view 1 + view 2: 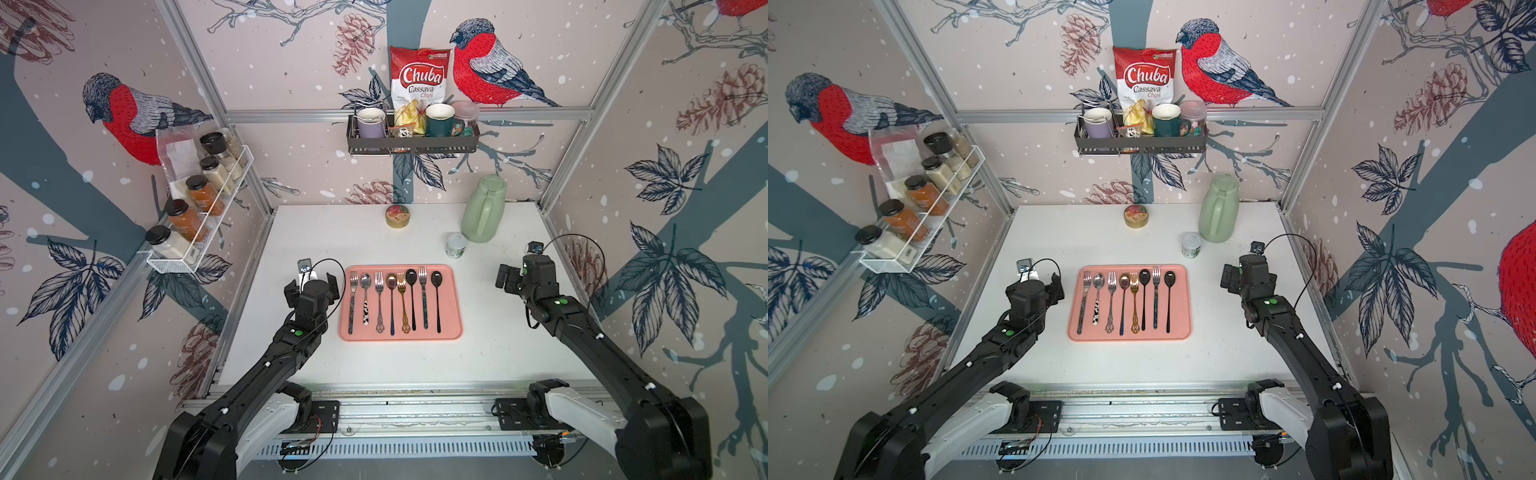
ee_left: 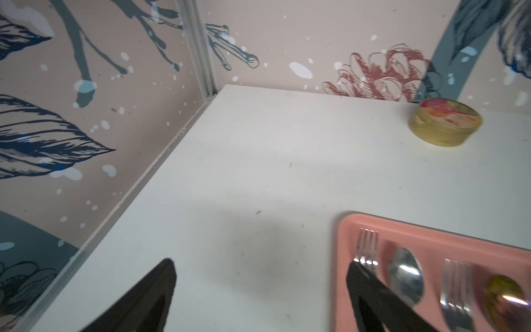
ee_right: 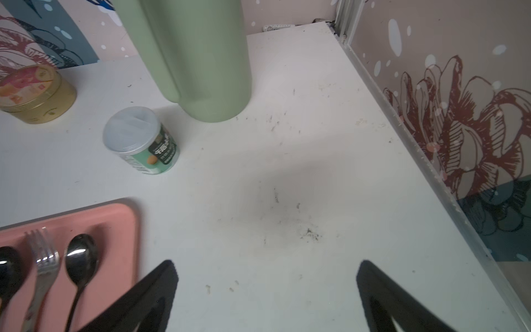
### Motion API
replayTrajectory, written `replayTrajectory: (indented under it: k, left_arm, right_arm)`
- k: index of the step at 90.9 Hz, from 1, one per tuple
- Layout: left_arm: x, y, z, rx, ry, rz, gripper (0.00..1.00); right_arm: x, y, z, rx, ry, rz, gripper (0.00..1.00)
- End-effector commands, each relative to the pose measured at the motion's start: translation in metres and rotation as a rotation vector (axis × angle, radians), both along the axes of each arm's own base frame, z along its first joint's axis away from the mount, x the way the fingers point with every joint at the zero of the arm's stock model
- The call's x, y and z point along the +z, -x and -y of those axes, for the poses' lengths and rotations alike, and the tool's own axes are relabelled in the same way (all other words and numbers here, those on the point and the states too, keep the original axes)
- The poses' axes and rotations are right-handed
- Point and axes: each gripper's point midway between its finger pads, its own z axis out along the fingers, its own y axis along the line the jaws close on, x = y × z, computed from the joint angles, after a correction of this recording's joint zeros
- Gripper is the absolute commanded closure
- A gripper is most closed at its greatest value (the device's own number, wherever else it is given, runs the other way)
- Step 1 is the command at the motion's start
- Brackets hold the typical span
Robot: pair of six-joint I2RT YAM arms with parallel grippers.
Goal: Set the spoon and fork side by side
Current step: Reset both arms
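My left claw [image 2: 260, 264] wide and empty, fork [image 2: 366, 247] on the pink tray [image 2: 431, 241] just beside its right finger [image 2: 370, 290], my right claw [image 3: 265, 263] wide and empty, black spoon [image 3: 80, 255] off to its left.

eight pieces lie flat in one row on the pink tray [image 1: 452, 328], fork and spoon by turns
from the left: steel fork [image 1: 352, 304], spotted spoon [image 1: 365, 303] with a black-and-white handle, ornate fork [image 1: 379, 303], bronze spoon [image 1: 392, 307], gold fork [image 1: 403, 307], black spoon [image 1: 412, 302], teal fork [image 1: 424, 300], second black spoon [image 1: 437, 305]. all lie roughly parallel, heads pointing away from the robot, each just beside its neighbour, none crossing.
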Motion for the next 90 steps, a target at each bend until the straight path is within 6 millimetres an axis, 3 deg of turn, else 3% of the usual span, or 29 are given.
replayTrajectory:
  k: [1,7,13,19,26,39,46,53,59,63,70,90]
  left_arm:
    - [0.012,-0.011,-0.030,0.076,-0.031,0.144,0.05]
    - [-0.013,-0.010,-0.046,0.111,-0.054,0.088,0.05]
    - [-0.020,-0.015,-0.052,0.125,-0.057,0.086,0.05]
    - [-0.018,-0.025,-0.040,0.038,-0.069,0.082,0.05]
    - [-0.015,-0.032,-0.046,0.069,-0.096,0.108,0.05]
    - [-0.024,-0.052,-0.045,0.031,-0.031,0.101,0.05]
    - [-0.043,-0.059,-0.038,-0.019,-0.030,0.090,0.05]
    - [-0.049,-0.060,-0.032,-0.053,-0.039,0.119,0.05]
    - [-0.052,-0.056,-0.040,-0.008,-0.030,0.080,0.05]
    - [-0.052,-0.059,-0.039,-0.011,-0.029,0.077,0.05]
    - [-0.054,-0.066,-0.033,-0.052,-0.036,0.064,0.04]
    - [-0.053,-0.068,-0.039,-0.012,-0.037,0.044,0.02]
  right_arm:
    - [0.014,-0.022,0.017,-0.016,0.064,0.162,0.01]
    - [0.005,-0.029,0.025,-0.018,0.028,0.209,0.01]
    - [-0.006,-0.036,0.036,-0.044,0.003,0.210,0.01]
    - [-0.020,-0.039,0.045,-0.066,0.021,0.207,0.01]
    - [-0.031,-0.042,0.050,-0.087,0.014,0.255,0.01]
    - [-0.042,-0.058,0.045,-0.037,-0.065,0.257,0.01]
    - [-0.053,-0.057,0.036,0.003,-0.035,0.240,0.01]
    - [-0.061,-0.055,0.027,0.018,0.011,0.271,0.01]
    - [-0.050,-0.059,0.027,0.011,0.018,0.314,0.01]
    - [-0.061,-0.056,0.028,0.008,0.015,0.254,0.01]
    - [-0.056,-0.057,0.028,0.008,0.020,0.288,0.01]
    - [-0.057,-0.057,0.027,0.007,0.027,0.271,0.01]
